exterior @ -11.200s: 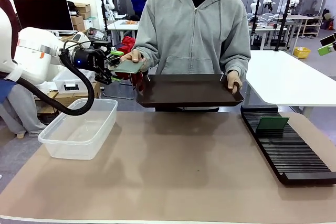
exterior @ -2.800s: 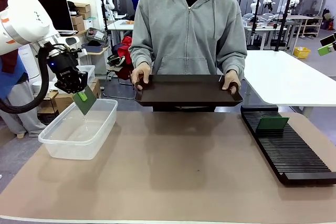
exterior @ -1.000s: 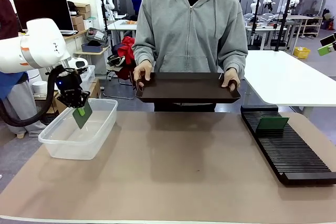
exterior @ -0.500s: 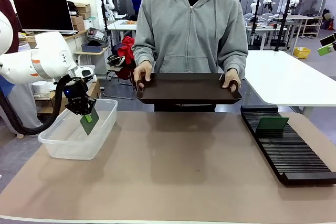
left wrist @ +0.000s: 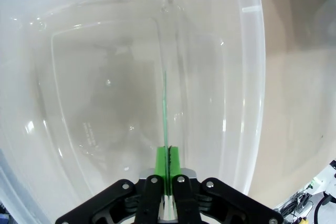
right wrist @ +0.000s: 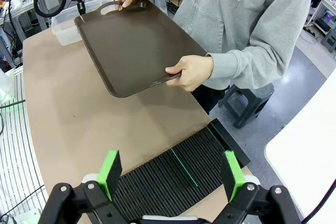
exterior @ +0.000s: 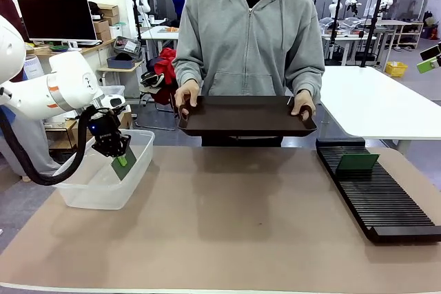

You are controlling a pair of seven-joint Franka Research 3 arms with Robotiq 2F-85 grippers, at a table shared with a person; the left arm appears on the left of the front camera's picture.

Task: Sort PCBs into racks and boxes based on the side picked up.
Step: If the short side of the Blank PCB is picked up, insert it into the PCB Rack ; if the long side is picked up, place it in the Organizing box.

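Note:
My left gripper (exterior: 120,158) is shut on a green PCB (exterior: 125,168) and holds it tilted inside the clear tub (exterior: 83,191) at the table's left. In the left wrist view the PCB (left wrist: 164,108) shows edge-on as a thin green line between the green pads (left wrist: 161,157), over the tub floor (left wrist: 94,108). A second PCB (exterior: 357,162) stands in the far end of the black rack (exterior: 382,201) on the right. My right gripper (right wrist: 172,174) hangs open above the rack (right wrist: 152,182), where that PCB (right wrist: 184,167) appears as a thin green line.
A person in a grey hoodie stands at the far side and holds a dark brown tray (exterior: 244,116) with both hands above the table's far edge. The tan table mat (exterior: 227,218) lies between tub and rack. A white table (exterior: 379,101) stands behind on the right.
My left gripper has moved lower with the PCB, which now sits deeper in the tub near its right wall. The person and the tray have hardly moved.

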